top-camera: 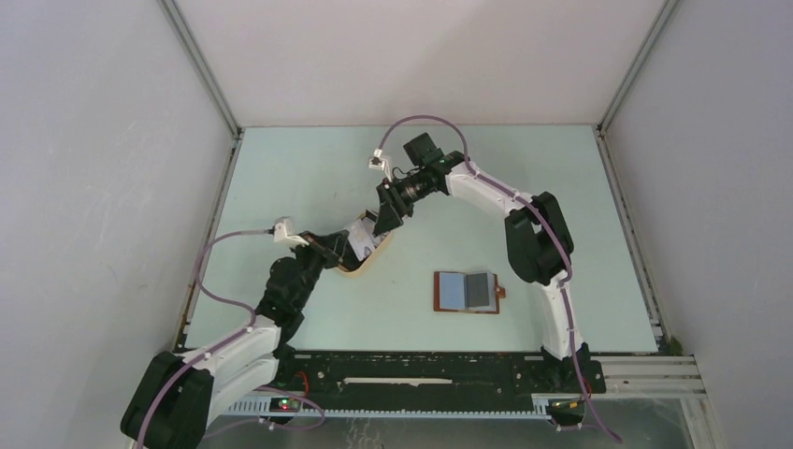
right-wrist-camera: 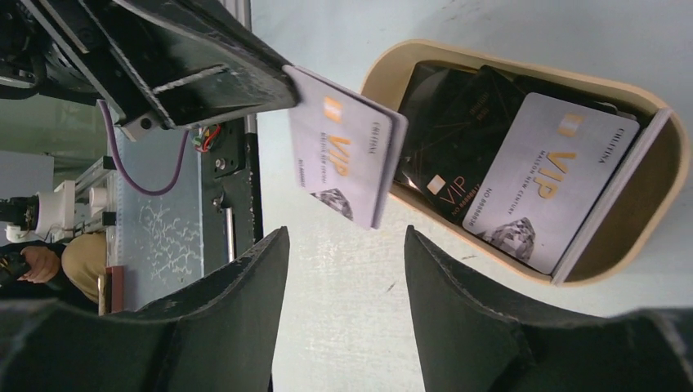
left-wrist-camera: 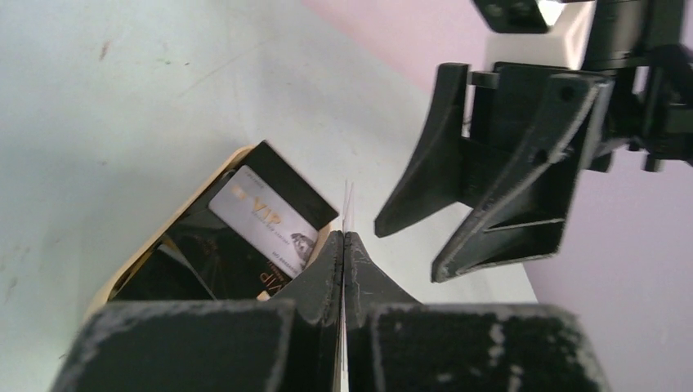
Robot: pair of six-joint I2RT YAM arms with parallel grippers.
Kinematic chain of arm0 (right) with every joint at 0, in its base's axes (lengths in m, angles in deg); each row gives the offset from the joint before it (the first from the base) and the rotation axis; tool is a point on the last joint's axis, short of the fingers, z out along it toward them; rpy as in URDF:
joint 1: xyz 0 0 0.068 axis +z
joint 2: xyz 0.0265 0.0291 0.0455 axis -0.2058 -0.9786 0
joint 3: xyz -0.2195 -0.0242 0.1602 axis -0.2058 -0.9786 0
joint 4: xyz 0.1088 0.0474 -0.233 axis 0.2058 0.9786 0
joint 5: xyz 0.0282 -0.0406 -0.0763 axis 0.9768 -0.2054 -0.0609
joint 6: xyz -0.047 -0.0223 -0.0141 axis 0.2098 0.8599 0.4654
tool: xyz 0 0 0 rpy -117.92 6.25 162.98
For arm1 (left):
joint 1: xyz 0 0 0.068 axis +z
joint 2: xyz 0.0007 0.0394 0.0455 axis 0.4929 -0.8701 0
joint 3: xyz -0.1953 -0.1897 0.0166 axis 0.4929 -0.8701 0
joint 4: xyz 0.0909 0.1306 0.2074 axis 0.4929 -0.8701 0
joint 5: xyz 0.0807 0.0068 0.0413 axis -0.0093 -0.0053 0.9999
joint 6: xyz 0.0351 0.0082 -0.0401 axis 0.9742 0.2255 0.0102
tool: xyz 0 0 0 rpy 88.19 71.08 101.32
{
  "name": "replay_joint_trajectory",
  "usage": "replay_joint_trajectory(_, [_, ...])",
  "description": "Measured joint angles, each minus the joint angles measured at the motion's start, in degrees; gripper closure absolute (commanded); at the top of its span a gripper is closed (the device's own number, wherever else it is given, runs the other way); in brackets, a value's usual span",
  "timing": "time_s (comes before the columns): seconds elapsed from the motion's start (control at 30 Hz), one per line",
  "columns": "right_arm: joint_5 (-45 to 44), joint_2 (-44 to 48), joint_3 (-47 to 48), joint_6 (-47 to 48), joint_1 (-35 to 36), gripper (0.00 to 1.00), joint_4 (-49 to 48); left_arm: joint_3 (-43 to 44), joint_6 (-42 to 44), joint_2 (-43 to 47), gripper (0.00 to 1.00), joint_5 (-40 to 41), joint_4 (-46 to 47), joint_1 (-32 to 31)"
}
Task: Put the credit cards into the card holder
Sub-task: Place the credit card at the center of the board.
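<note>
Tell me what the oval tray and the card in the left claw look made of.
Oval tray: probably wood or matte plastic, tan, smooth rounded rim. Card: seemingly stiff plastic, silvery satin face with gold VIP print; it juts unbent from the shut left claw.

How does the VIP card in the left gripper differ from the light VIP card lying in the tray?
The held card is clamped by one end in the shut left gripper and hangs in the air, while the tray card lies loose inside the tray. The held card touches no other card, whereas the tray card rests on dark cards. Both are light grey with the same gold VIP print.
</note>
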State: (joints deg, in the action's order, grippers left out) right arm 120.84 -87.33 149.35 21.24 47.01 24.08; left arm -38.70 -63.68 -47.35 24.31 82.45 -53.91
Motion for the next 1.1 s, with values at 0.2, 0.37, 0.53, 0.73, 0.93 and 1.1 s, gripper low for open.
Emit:
replay_joint_trajectory(0.2, [0.87, 0.00, -0.63, -0.15, -0.90, 0.33, -0.90, -1.25, 0.52, -2.47, 1.00, -6.03, 7.78, 1.42])
replay_joint_trajectory(0.37, [2.47, 0.00, -1.25, -1.03, -1.05, 0.33, -2.05, -1.29, 0.33, -5.79, 1.00, -10.64, 13.35, 1.79])
replay_joint_trajectory(0.53, [4.09, 0.00, -2.12, -2.71, -1.03, 0.36, -3.30, -1.29, -0.61, -8.61, 1.00, -13.92, 18.36, 1.92])
replay_joint_trajectory(0.73, [8.37, 0.00, -2.95, -4.68, -0.92, 0.58, -4.72, -1.29, -2.34, -11.56, 1.00, -16.22, 23.32, 1.97])
replay_joint_trajectory(0.93, [13.40, 0.02, -3.15, -5.29, -0.87, 1.00, -4.85, -1.29, -3.08, -12.85, 0.93, -16.98, 25.11, 2.32])
replay_joint_trajectory(1.1, [15.61, 0.04, -3.15, -5.57, -0.87, 1.00, -4.44, -1.29, -4.50, -13.11, 0.52, -18.71, 25.40, 3.32])
